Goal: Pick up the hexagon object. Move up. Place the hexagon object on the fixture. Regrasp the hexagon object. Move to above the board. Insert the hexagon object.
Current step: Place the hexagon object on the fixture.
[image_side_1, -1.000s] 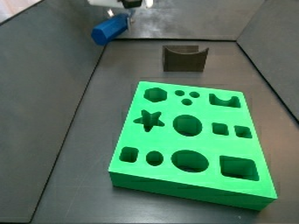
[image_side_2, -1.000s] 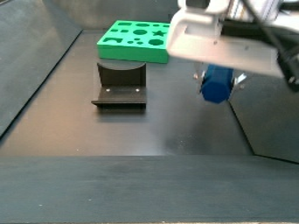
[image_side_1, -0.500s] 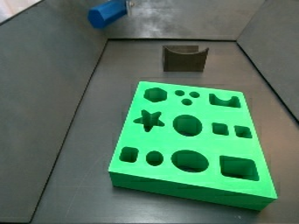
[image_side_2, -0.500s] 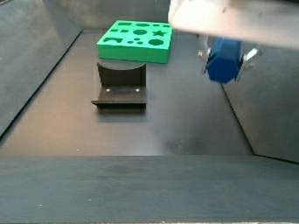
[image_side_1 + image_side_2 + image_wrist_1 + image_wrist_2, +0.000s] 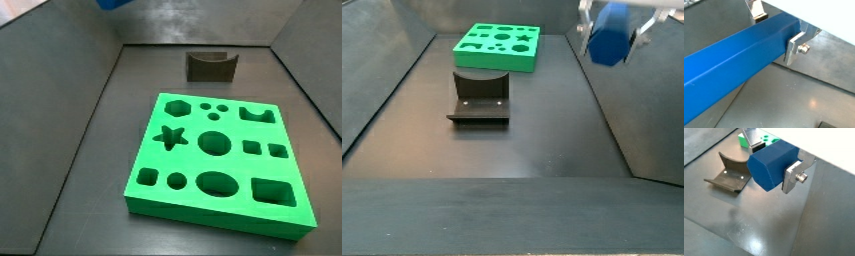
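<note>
The hexagon object is a bright-blue bar, and my gripper is shut on it, one silver finger on each side face. Its blunt end shows in a wrist view. In a side view the gripper hangs high above the floor, right of the fixture and the green board. In a side view only a blue tip of the hexagon object shows at the picture's upper edge; the gripper itself is out of that frame. The fixture stands beyond the board.
Dark grey walls enclose the floor on the sides. The fixture and a corner of the board lie below the gripper in a wrist view.
The gripper has risen with the hexagon object held in it, almost leaving the top of a side view. Fixture and board have not moved.
</note>
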Controlling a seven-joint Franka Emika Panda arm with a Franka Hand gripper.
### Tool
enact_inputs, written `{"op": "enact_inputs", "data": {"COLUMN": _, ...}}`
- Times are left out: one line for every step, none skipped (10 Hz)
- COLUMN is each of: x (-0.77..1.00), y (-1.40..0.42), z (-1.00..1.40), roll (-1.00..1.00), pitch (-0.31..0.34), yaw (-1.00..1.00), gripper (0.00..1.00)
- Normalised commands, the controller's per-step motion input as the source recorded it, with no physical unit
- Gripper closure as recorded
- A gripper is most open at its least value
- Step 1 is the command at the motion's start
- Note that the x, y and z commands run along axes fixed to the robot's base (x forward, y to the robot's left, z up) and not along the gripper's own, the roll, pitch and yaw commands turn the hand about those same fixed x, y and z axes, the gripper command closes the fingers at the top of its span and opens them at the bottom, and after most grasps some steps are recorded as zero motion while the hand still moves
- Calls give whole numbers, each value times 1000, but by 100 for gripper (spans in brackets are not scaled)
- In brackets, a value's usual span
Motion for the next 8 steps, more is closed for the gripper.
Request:
{"op": "enact_inputs", "data": {"x": 1000, "y": -811, "z": 110, "roll": -69, "pitch": 49, "yaw": 878, "gripper": 100}}
{"op": "enact_inputs", "data": {"x": 1000, "y": -772, "z": 105, "roll": -72, "pitch": 61, "yaw": 669, "gripper": 100}}
{"op": "enact_inputs", "data": {"x": 1000, "y": -689, "z": 101, "roll": -88, "pitch": 77, "yaw": 383, "gripper": 100}}
{"op": "enact_inputs", "data": {"x": 1000, "y": -588, "z": 87, "roll": -102, "pitch": 104, "yaw": 191, "gripper": 100}}
{"op": "enact_inputs", "data": {"x": 1000, "y": -552, "z": 82, "roll": -107, "pitch": 115, "yaw": 137, "gripper": 100}}
{"op": "enact_inputs", "data": {"x": 1000, "y": -481, "z": 72, "roll": -99, "pitch": 121, "yaw": 78, "gripper": 100}}
{"op": "enact_inputs", "data": {"x": 1000, "y": -428, "z": 64, "roll": -94, "pitch": 124, "yaw": 54, "gripper": 100}}
{"op": "enact_inputs", "data": {"x": 1000, "y": -369, "z": 58, "roll": -89, "pitch": 134, "yaw": 37, "gripper": 100}}
